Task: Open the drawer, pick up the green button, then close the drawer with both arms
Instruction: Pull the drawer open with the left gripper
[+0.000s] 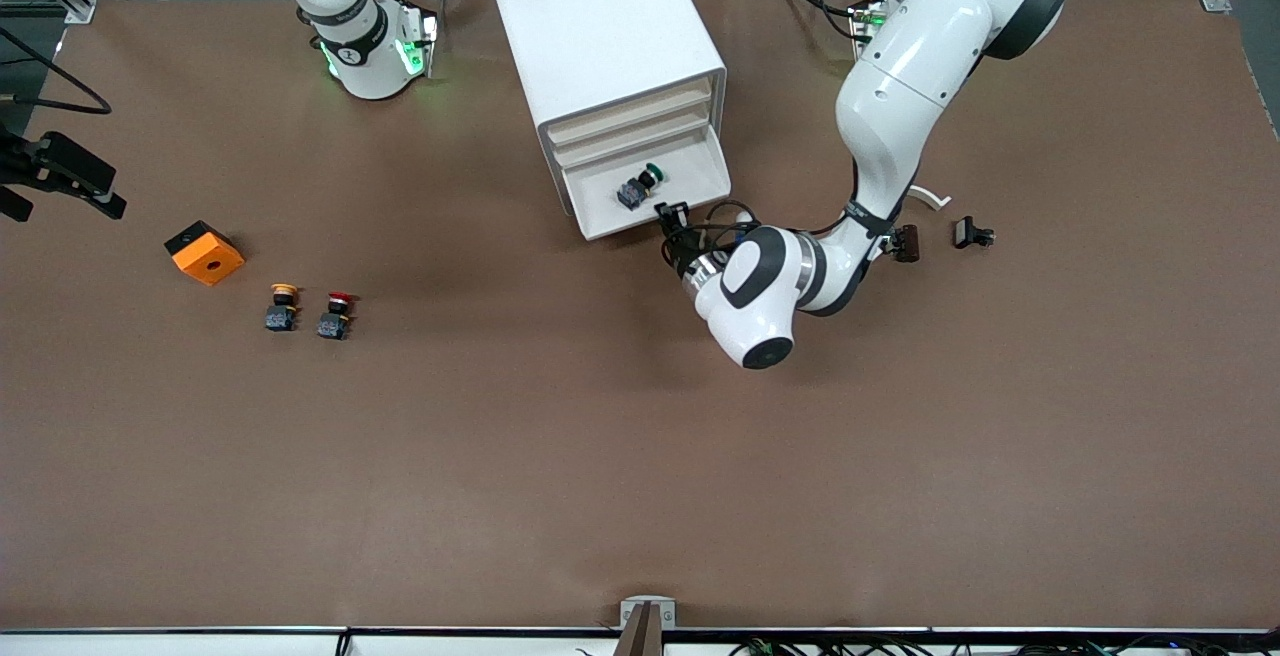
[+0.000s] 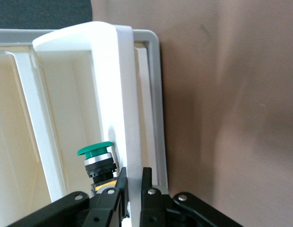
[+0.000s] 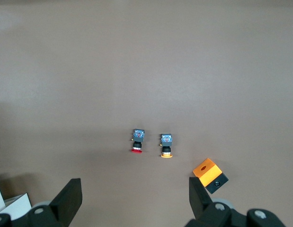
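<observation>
Left pincer (image 2: 132, 189) pinches the open drawer's (image 1: 690, 181) front wall; right pincer (image 3: 132, 198) spread wide.

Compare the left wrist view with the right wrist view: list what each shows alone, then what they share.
Only the left wrist view: the pulled-out shallow white drawer, the green-capped push button in it, and the left gripper with its jaws clamped on the drawer's front wall.

Only the right wrist view: the red-capped button, the yellow-capped button, the orange block, and the right gripper above them, jaws wide open.

Both: the brown table.
</observation>
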Robot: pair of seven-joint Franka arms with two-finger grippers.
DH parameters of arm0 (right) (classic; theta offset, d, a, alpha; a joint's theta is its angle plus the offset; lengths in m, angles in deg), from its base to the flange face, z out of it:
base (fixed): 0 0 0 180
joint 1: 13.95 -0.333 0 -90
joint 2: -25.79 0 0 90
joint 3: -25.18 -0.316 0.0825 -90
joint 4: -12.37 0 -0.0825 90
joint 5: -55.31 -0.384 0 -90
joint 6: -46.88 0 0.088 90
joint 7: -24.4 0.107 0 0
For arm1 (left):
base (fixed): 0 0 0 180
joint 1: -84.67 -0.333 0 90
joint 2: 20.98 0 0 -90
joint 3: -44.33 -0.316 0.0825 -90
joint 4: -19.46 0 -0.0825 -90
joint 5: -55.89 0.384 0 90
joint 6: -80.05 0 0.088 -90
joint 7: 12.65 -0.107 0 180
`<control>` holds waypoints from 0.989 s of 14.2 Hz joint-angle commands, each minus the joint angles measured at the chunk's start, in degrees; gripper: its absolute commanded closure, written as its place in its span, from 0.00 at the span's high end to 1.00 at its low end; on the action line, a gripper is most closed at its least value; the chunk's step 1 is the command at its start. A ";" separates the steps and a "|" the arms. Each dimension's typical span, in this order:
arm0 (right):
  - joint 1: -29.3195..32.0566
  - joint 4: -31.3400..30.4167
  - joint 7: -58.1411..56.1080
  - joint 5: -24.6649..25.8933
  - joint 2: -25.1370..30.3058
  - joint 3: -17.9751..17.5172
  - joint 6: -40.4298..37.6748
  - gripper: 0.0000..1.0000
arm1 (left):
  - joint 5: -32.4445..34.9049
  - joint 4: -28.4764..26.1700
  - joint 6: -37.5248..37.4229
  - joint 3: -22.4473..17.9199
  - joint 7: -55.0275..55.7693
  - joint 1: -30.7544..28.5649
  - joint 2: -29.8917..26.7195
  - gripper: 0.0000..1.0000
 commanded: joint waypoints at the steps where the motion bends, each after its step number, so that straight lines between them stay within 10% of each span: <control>1: 0.02 0.83 -0.55 -0.70 0.32 -0.38 0.04 1.00 | -0.90 1.86 2.30 -1.54 -4.08 -0.53 0.00 0.00; 7: -3.67 1.18 0.06 -0.70 -1.26 -0.38 0.92 1.00 | -0.82 2.56 3.98 -1.71 -9.80 -3.17 -0.18 0.11; 8: -4.72 1.18 0.15 -0.70 -1.88 -0.38 1.62 1.00 | -0.82 2.56 3.98 -1.63 -10.85 -3.34 -0.44 0.41; 9: -5.78 1.18 0.15 -0.70 -2.49 -0.38 2.32 1.00 | -0.82 2.56 3.98 -1.63 -11.03 -4.04 -0.53 0.99; 14: -12.89 1.18 18.12 0.44 -5.13 -0.38 4.87 1.00 | 0.59 9.31 3.89 -3.63 -11.65 -6.86 -1.41 1.00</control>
